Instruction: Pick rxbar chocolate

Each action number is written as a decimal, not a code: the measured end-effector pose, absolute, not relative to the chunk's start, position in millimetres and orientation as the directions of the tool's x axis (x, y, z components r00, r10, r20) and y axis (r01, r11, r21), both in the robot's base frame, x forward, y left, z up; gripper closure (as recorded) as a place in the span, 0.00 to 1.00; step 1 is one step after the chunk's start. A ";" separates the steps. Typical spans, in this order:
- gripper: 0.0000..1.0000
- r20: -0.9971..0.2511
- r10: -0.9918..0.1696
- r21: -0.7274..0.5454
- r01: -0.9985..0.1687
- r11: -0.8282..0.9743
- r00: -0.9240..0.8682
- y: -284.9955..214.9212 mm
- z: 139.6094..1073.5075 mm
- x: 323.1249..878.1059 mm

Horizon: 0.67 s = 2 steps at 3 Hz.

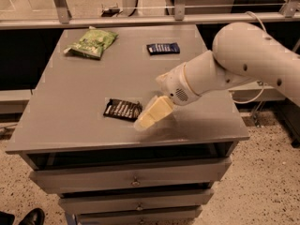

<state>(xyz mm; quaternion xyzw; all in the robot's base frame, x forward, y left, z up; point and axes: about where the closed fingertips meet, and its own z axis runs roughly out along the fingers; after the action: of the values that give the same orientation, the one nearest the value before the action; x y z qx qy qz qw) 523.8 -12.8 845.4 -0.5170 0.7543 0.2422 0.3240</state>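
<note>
The rxbar chocolate (pixel 123 109) is a flat black wrapper with white lettering, lying on the grey table (pixel 84 83) near its front edge. My gripper (pixel 151 116) comes in from the right on a white arm and hangs just right of the bar, its cream-coloured tip almost touching the bar's right end. It holds nothing that I can see.
A dark blue bar wrapper (pixel 163 48) lies at the back centre-right of the table. A green bag (pixel 91 43) lies at the back left. Drawers (pixel 136 179) sit below the tabletop. A rail and glass panel run behind the table. A shoe (pixel 32 216) is on the floor at lower left.
</note>
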 end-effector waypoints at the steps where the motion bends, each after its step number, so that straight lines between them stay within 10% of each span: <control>1: 0.00 -0.753 -0.607 0.047 -0.941 0.336 -0.255 1.6 838.8 516.1; 2: 0.16 -0.759 -0.595 0.064 -0.940 0.335 -0.263 9.5 829.8 512.3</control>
<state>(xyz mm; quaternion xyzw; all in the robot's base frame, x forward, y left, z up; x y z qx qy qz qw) 512.3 9.5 829.8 -0.5122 0.7493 0.2650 0.3254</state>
